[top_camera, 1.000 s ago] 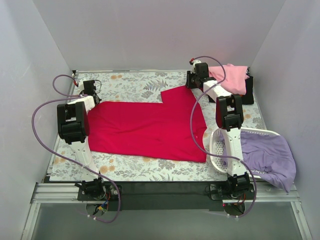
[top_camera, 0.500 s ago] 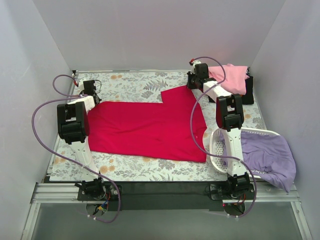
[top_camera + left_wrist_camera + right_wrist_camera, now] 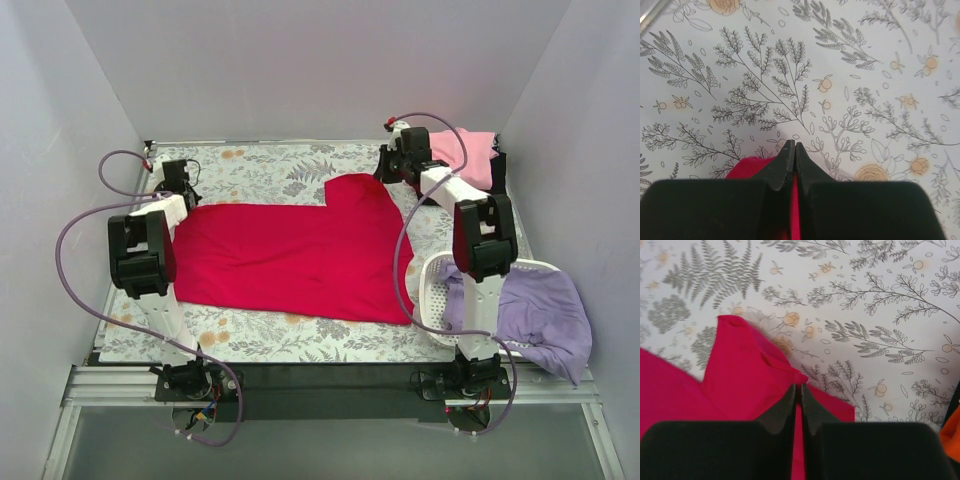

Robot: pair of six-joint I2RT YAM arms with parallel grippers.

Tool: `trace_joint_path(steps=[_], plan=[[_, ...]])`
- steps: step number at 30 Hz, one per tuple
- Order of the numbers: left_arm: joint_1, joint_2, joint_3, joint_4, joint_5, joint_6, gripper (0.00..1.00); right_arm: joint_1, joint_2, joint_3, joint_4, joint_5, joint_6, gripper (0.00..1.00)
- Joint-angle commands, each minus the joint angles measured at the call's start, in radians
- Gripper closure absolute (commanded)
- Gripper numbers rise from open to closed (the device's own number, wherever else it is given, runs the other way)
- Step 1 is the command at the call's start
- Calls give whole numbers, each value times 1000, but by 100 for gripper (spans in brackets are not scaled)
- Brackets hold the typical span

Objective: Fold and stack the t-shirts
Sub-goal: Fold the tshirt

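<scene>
A large crimson-red t-shirt (image 3: 290,255) lies spread flat across the middle of the floral table. My left gripper (image 3: 186,196) sits at its far left corner, shut on a pinch of the red cloth (image 3: 747,165) that shows between the closed jaws (image 3: 794,145). My right gripper (image 3: 388,172) is at the far right corner, shut on the red shirt's edge (image 3: 740,370), which rises in a small peak at the fingertips (image 3: 797,387). A pink t-shirt (image 3: 465,150) is draped at the back right. A lavender one (image 3: 540,315) hangs over the basket.
A white mesh basket (image 3: 430,275) stands at the right near edge beside my right arm. Folded black cloth lies under the pink shirt at the back right. Orange cloth (image 3: 952,440) peeks in at the right wrist view's edge. Grey walls enclose the table.
My right gripper has shut on the red shirt's far right corner and drawn it slightly up and right, rounding that corner. The right arm has swung to the right; the left gripper stays shut.
</scene>
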Motion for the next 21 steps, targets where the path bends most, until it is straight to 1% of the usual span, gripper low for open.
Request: trace_joint_path(steps=[1,3,9,12,17,21], plan=[[5,-105,-17,37,6,-12,100,6,-147,-104,154,-77,22,99],[5,-112,-26,64,13,-17,100,4,-194,-188,194,-86,30,99],[5,-141,-58,67,1,-17,100,9,-295,-348,228,-123,62,99],[5,-175,-80,63,-19,-15,100,23,-375,-438,228,-101,60,99],[4,-247,-141,69,-33,-32,100,56,-554,-608,225,-63,63,99],[5,-292,-201,75,-48,-38,100,82,-704,-704,196,-34,62,99]])
